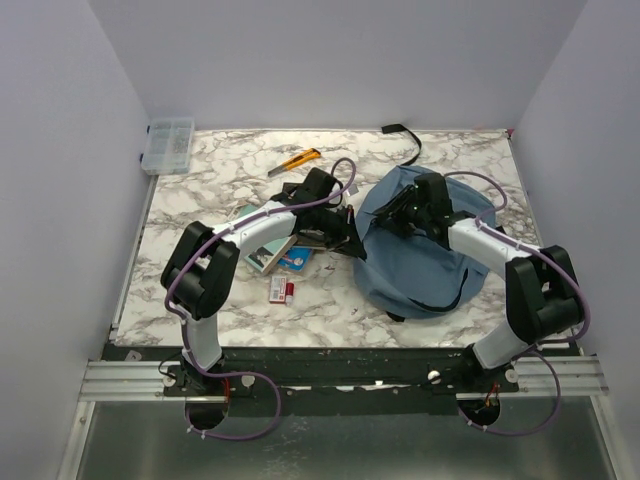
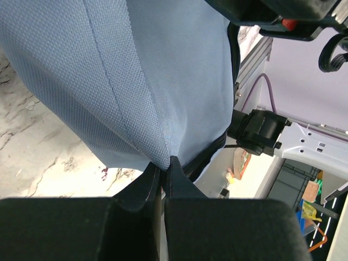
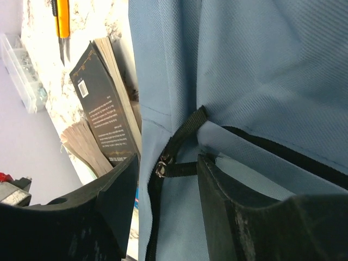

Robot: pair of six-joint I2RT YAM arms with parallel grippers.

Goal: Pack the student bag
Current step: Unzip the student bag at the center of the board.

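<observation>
The student bag (image 1: 430,270) lies on the marble tabletop (image 1: 200,210), directly under the right pincer (image 3: 167,163) and just to the right of the left pincer (image 2: 166,166). By the look of it packing has barely begun. The books (image 3: 106,117) sit outside the bag, just to the left of the left pincer. The yellow utility knife (image 3: 62,22) lies beyond them. A small red-and-white item (image 1: 282,290) rests on the near side of the left pincer.

The left pincer is clenched on a fold of the bag's blue fabric. The right pincer stands part-spread, with the zipper pull (image 3: 163,168) between its jaws and a gap showing on the left side, so it does not look gripped yet. The work in hand seems to be opening the bag. Loading everything is left to do.

No view shows the bag's inside or how far the zipper is undone. The left arm covers much of the books from above.
</observation>
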